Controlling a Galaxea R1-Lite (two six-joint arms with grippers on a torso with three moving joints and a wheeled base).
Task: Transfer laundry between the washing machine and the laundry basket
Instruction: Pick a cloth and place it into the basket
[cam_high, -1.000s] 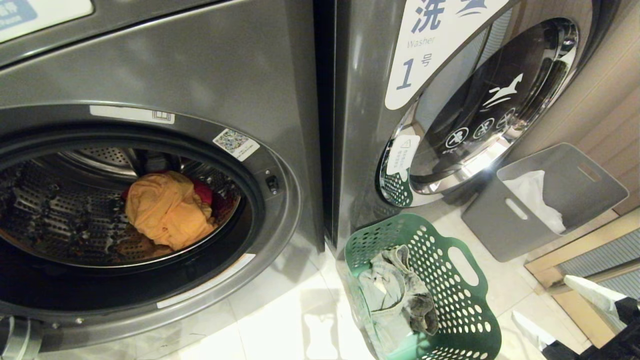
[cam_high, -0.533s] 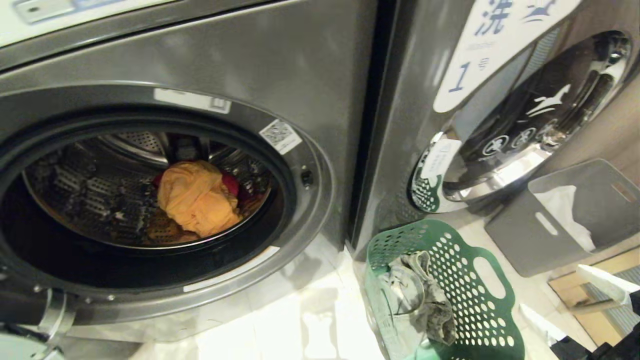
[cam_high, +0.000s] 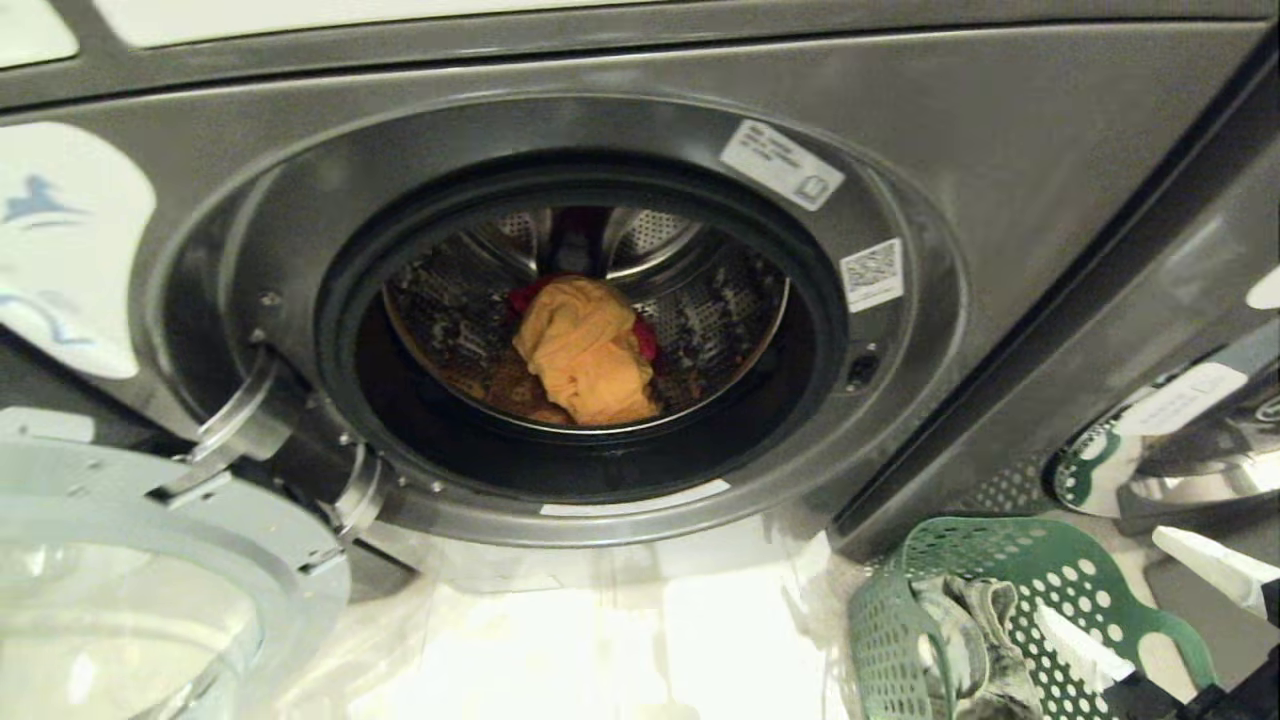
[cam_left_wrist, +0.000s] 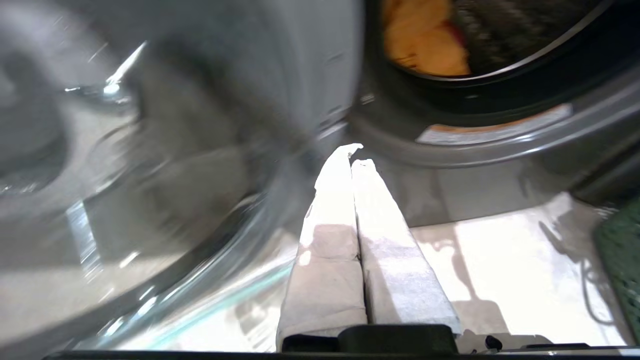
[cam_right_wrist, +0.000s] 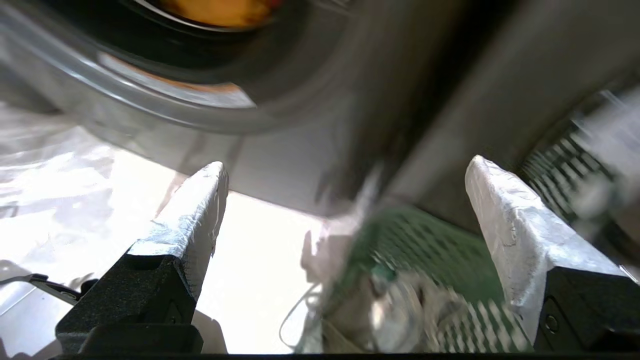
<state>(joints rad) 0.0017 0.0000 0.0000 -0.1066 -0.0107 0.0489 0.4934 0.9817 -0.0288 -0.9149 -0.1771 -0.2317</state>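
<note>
Washer: dark grey front-loading washing machine (cam_high: 1000, 150), round door swung open to the left, steel drum exposed.
Laundry in drum: crumpled orange-yellow cloth (cam_high: 588, 350) lying at the far bottom of the drum, something red just behind it; its long axis runs near to far.
Basket: green perforated plastic laundry basket (cam_high: 1060, 570) on the pale floor, near right, below the washer front; a grey-white garment (cam_high: 975, 640) sits inside.
Right pincer (cam_right_wrist: 345, 195): white-padded fingers spread wide, empty, hanging over the basket at the near right corner.
Left pincer (cam_left_wrist: 352, 152): fingers pressed together, holding nothing, low near the washer's lower rim.
Key relation: the orange cloth lies far and to the left of the right pincer, up inside the drum; the open right pincer looks readier to reach for it.
</note>
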